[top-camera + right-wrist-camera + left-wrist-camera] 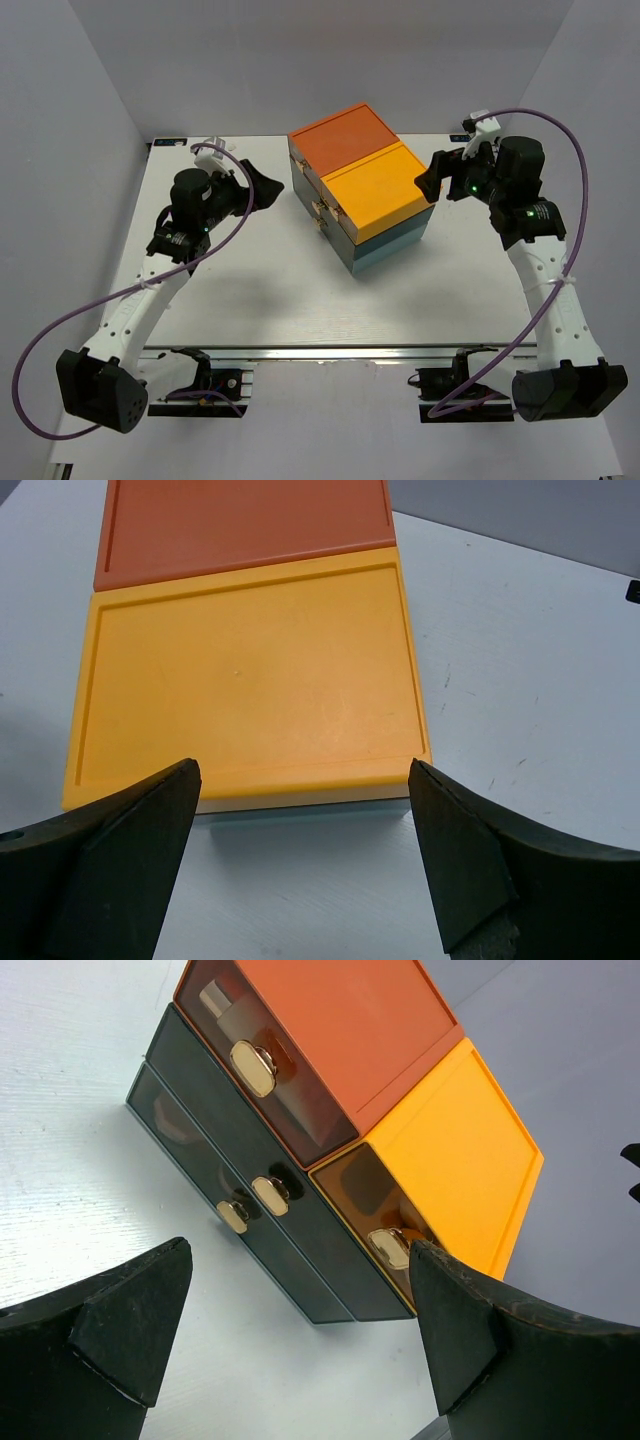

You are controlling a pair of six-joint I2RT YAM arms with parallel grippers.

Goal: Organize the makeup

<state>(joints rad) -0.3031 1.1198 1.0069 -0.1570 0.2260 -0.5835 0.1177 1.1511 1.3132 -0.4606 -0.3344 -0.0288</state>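
The box (375,195) stands near the middle of the tabletop (250,290), turned at an angle. It has an orange section at the back, a yellow section beside it and a teal tier below. Its drawer fronts face the left arm.

The left wrist view shows four drawers (300,1100): an orange one, an amber one under the yellow top, and two dark ones below. Each has a gold knob (252,1067), and all sit flush with the box. A beige item (215,1000) shows dimly through the tinted front of the orange drawer. Other items show dimly in the amber drawer and the lowest dark one, and what else the drawers hold cannot be told.

The left fingers (262,186) are spread wide and hold nothing. They hang above the tabletop to the left of the box, apart from it and pointed at the drawer fronts.

The right fingers (433,180) are also spread and hold nothing. They are just beside the right edge of the yellow section, higher than its top. The right wrist view looks between them across the yellow lid to the orange one beyond. The fingers do not touch the box.
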